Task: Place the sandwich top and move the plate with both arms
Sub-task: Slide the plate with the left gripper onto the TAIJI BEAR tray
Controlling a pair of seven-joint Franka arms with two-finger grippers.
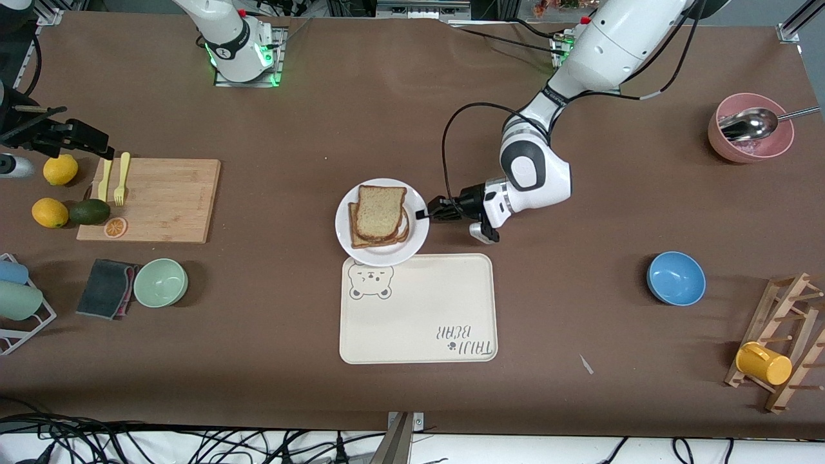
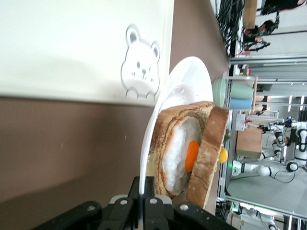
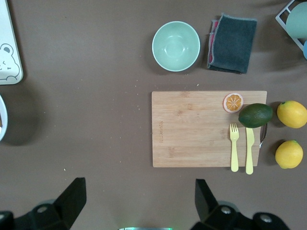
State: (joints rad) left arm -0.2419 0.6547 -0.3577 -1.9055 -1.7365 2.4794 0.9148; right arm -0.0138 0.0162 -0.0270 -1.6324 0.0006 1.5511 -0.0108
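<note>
At plate rim: left hand (clamped)

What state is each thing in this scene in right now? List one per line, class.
sandwich top: lying on the egg slice, on the plate.
plate: rim pinched, overlapping the tray's edge.
left gripper: shut on the plate.
right gripper: open, holding nothing, above the cutting board.
tray: bare.

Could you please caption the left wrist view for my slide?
Left gripper shut on the plate rim, sandwich top leaning on the egg slice.
</note>
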